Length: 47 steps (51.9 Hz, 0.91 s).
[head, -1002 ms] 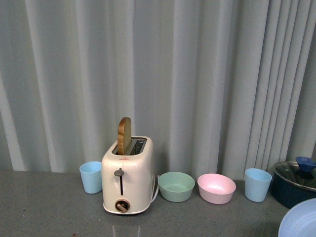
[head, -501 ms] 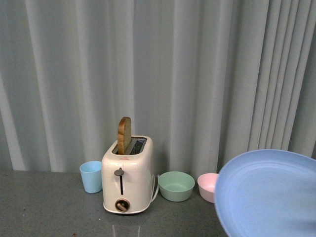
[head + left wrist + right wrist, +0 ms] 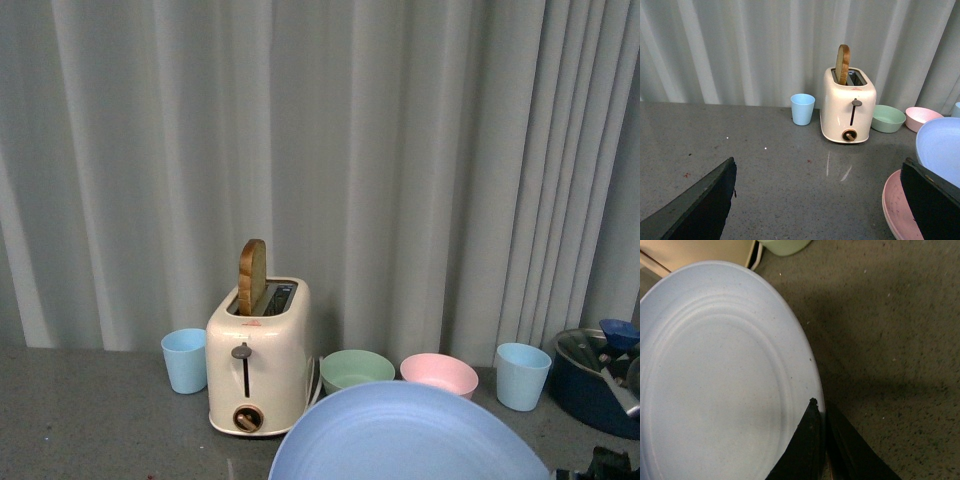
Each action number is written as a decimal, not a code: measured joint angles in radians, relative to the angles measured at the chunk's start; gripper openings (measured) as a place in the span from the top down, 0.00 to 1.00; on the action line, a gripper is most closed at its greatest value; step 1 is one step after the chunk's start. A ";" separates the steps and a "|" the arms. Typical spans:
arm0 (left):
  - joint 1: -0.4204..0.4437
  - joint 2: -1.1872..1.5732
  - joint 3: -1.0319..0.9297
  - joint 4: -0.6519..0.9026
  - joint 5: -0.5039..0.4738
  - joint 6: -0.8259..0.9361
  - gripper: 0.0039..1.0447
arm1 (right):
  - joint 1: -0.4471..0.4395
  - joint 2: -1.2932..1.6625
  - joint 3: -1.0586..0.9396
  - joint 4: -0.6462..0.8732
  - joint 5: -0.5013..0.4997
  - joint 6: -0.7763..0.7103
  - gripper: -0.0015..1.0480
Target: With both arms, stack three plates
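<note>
The light blue plate (image 3: 410, 435) hangs above the table at the bottom of the front view, right of centre, hiding the table in front of the bowls. My right gripper (image 3: 821, 410) is shut on its rim, one finger over the plate's (image 3: 715, 380) face and one under it. A pink plate (image 3: 897, 207) lies on the grey table, and the light blue plate's (image 3: 940, 150) edge hangs over its far side. My left gripper (image 3: 815, 210) is open above bare table left of the pink plate, with its right finger (image 3: 935, 200) over that plate's edge.
A cream toaster (image 3: 258, 355) with a slice of bread stands at the back. Beside it are a blue cup (image 3: 184, 358), a green bowl (image 3: 357, 372), a pink bowl (image 3: 438, 372), another blue cup (image 3: 522, 373) and a dark blue pot (image 3: 600, 385). A grey curtain hangs behind.
The light blue plate rose in from the lower right corner, then swung left and lower across the front view. The pink bowl, right cup and pot show again.
</note>
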 joint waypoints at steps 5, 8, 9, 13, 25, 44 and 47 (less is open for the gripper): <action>0.000 0.000 0.000 0.000 0.000 0.000 0.06 | 0.022 0.043 0.001 0.016 0.003 0.024 0.97; 0.000 0.000 0.000 0.000 0.000 0.000 0.06 | 0.035 0.062 0.001 0.033 0.000 0.037 0.97; 0.000 0.000 0.000 0.000 0.000 0.000 0.06 | 0.039 0.069 0.001 0.041 0.000 0.043 0.97; 0.000 0.000 0.000 0.000 0.000 0.000 0.06 | 0.061 0.101 0.002 0.068 0.000 0.069 0.97; 0.000 0.000 0.000 0.000 0.000 0.000 0.06 | 0.102 0.165 0.005 0.084 0.006 0.106 0.97; 0.000 0.000 0.000 0.000 0.000 0.000 0.06 | 0.106 0.193 0.014 0.078 0.023 0.115 0.97; 0.000 0.000 0.000 0.000 0.000 0.000 0.06 | 0.106 0.193 0.019 0.070 0.024 0.118 0.97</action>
